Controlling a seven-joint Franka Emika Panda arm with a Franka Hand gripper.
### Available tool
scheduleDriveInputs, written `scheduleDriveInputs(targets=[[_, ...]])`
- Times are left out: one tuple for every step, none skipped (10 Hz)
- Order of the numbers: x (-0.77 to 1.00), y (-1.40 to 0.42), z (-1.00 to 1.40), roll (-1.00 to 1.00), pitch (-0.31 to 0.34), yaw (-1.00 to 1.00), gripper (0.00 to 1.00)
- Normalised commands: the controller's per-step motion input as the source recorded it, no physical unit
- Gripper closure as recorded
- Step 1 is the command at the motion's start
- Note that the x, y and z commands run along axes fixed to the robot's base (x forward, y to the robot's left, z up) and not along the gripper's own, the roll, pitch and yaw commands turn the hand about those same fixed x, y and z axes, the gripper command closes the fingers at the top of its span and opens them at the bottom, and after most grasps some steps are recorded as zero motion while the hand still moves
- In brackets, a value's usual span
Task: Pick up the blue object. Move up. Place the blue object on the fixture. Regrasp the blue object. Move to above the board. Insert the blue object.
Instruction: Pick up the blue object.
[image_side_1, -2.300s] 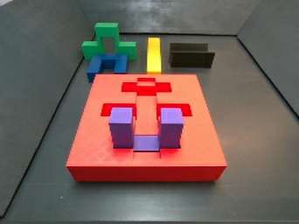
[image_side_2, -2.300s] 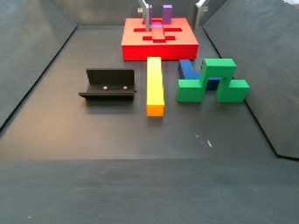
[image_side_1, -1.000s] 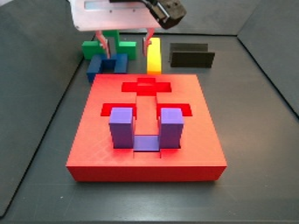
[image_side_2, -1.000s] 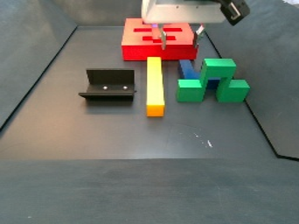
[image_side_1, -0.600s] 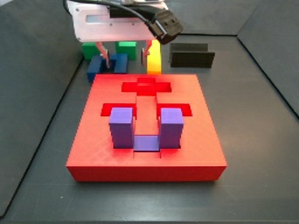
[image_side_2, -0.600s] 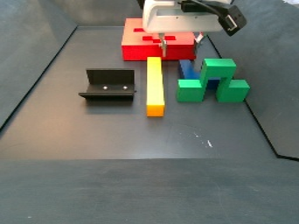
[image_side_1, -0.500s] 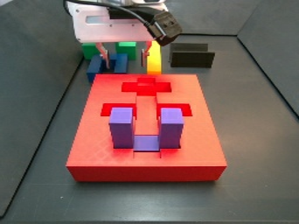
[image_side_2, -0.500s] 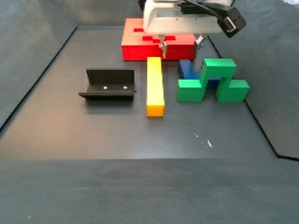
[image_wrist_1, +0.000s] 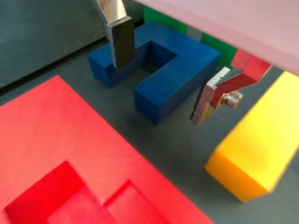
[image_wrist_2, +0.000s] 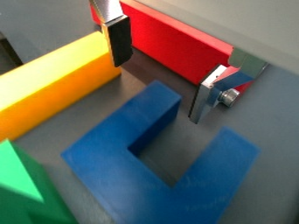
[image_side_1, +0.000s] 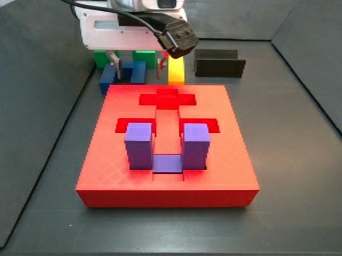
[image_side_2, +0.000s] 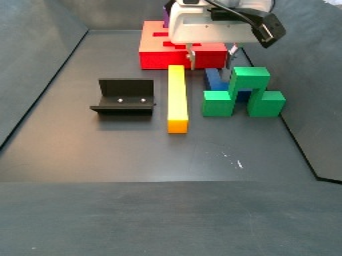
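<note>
The blue object is a dark blue U-shaped block lying on the dark floor between the red board and a green stepped block. My gripper is open and hangs low over it, one finger at one prong and the other at the opposite side. In both side views the gripper covers little of the blue object. The fixture stands apart, with nothing in it. In a wrist view the blue object lies just below the open gripper.
A long yellow bar lies between the fixture and the blue object. A purple U-shaped block sits in the board. The green block stands close to the blue one's far side. Dark walls enclose the floor.
The gripper has come into view over the board's far end and dropped down to the blue object. No piece has moved.
</note>
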Motion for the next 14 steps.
scheduleDriveInputs(targets=[[-0.07,0.13,-0.21,0.08,-0.14,0.0,0.0],[0.0,0.0,-0.11,0.08,-0.111,0.0,0.0],[0.0,-0.02,-0.09,0.1,-0.101,0.0,0.0],[0.11,-0.08,-0.07,0.12,-0.083,0.0,0.0],[0.2,-0.07,-0.11,0.19,-0.051,0.0,0.0],[0.24,-0.05,-0.15,0.29,-0.019,0.0,0.0],[0.22,0.0,-0.21,0.34,-0.004,-0.03,0.0],[0.19,0.0,-0.23,0.36,-0.006,-0.04,0.0],[0.1,0.0,-0.21,0.37,0.0,-0.04,0.0],[0.0,-0.03,-0.14,0.38,0.0,0.0,0.0],[0.0,-0.01,-0.15,0.33,0.0,0.0,0.0],[0.0,0.0,-0.12,0.22,0.0,0.0,0.0],[0.0,0.0,0.0,0.01,0.0,0.0,0.0],[0.0,0.0,0.0,0.01,-0.001,0.0,0.0]])
